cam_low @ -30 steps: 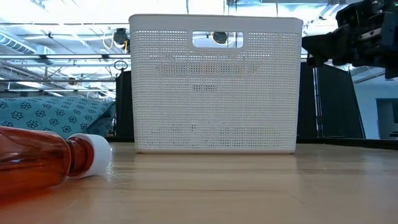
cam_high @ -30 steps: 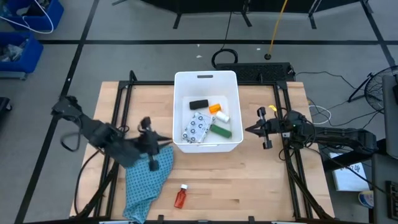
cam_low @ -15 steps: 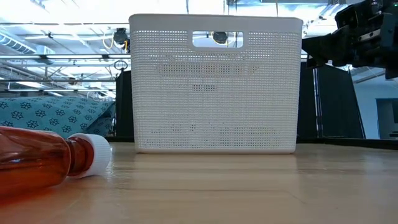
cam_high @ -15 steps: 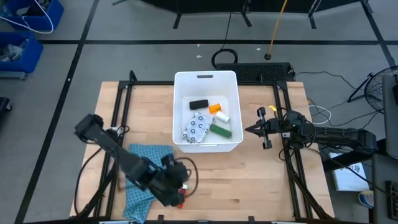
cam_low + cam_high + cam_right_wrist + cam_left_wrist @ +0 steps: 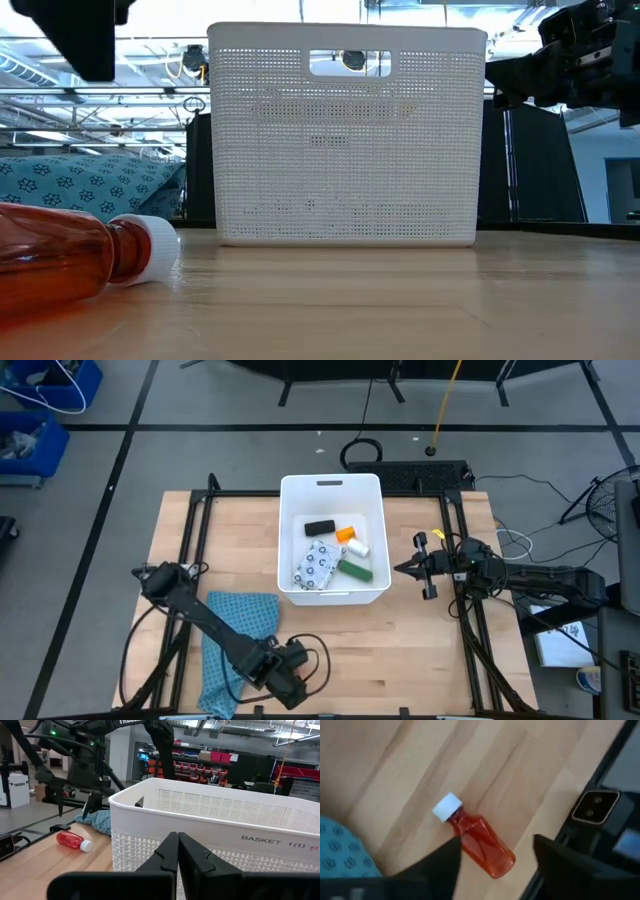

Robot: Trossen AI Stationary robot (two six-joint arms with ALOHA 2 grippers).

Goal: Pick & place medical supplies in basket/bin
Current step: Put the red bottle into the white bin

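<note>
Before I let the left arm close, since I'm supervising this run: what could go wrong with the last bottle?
The red bottle lies on its side near the table's front edge, so a nudge from the left end effector could roll it off. It also sits close to the teal cloth, which might snag.

Red bottle (image 5: 479, 846) w/ white cap on wood table (image 5: 385, 775), fingers (image 5: 437, 865) apart above it
</note>
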